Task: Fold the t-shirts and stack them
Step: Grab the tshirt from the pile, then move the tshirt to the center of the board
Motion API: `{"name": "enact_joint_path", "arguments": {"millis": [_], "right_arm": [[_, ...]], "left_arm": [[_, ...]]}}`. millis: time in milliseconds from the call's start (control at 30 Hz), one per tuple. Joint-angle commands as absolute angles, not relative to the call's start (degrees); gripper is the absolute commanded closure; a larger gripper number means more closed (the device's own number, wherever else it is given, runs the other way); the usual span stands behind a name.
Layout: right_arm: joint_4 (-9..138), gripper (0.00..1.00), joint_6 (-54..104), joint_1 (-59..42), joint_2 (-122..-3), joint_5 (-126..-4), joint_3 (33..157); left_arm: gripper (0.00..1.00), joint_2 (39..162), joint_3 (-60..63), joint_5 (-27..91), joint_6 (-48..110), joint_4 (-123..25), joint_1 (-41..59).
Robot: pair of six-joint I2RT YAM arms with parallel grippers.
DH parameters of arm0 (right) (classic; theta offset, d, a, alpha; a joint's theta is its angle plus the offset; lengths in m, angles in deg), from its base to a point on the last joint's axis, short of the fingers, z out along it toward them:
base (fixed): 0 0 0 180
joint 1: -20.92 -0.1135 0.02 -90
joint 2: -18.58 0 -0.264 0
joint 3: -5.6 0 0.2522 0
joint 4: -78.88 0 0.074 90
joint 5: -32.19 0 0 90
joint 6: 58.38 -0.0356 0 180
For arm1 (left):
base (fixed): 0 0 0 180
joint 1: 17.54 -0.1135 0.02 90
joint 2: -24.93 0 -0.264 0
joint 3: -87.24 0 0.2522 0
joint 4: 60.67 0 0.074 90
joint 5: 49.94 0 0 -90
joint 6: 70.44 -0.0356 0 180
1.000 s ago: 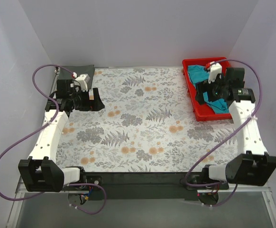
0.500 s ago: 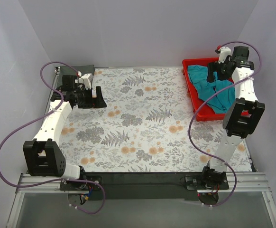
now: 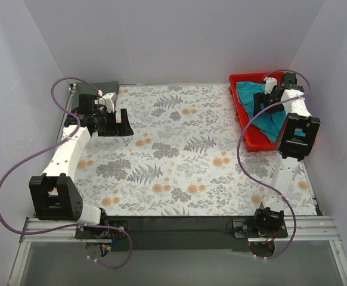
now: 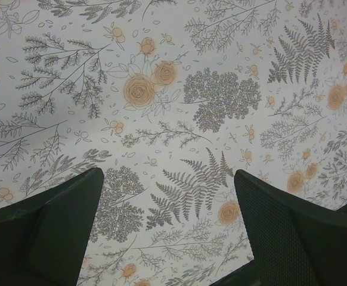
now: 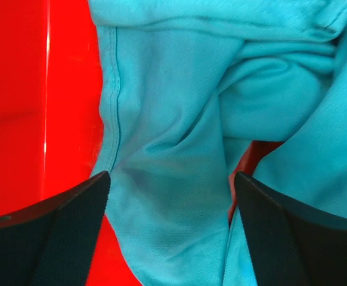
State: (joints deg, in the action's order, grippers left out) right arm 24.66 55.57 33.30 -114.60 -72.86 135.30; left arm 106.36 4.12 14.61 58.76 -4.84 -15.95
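Note:
The teal t-shirt (image 3: 249, 93) lies crumpled in the red tray (image 3: 245, 79) at the back right. In the right wrist view its folds (image 5: 179, 119) fill the frame over the tray floor (image 5: 36, 89). My right gripper (image 3: 260, 109) (image 5: 170, 179) is open just above the teal cloth, one jaw on each side of a fold, holding nothing. The dark grey t-shirt (image 3: 97, 88) lies flat at the back left corner. My left gripper (image 3: 120, 124) (image 4: 169, 174) is open and empty above the floral table cloth (image 4: 179, 89), just in front of the grey shirt.
The floral cloth (image 3: 179, 155) covers the table between the arms. Grey walls close in the back and both sides. The red tray sits against the right wall. Purple cables loop off both arms.
My right arm reached forward over the tray, then its gripper came down onto the teal shirt. My left arm sank forward a little earlier and has since held still.

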Motion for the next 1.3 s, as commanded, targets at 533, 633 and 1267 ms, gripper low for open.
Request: {"name": "enact_joint_path", "arguments": {"millis": [533,633,1267], "right_arm": [[24.78,0.99,58.7,34.02,-84.63,-76.0,137.12],[25.31,0.99,57.38,34.02,-79.88,-81.09,141.78],[63.11,0.99,26.08,25.24,-60.7,-109.76,137.94]], "left_arm": [[0.08,102.45,1.41,12.55,59.9,-5.68,-15.87],[0.08,102.45,1.06,11.85,60.78,-6.3,-15.96],[0.08,102.36,-5.71,-1.77,69.4,-9.38,-25.09]]}}
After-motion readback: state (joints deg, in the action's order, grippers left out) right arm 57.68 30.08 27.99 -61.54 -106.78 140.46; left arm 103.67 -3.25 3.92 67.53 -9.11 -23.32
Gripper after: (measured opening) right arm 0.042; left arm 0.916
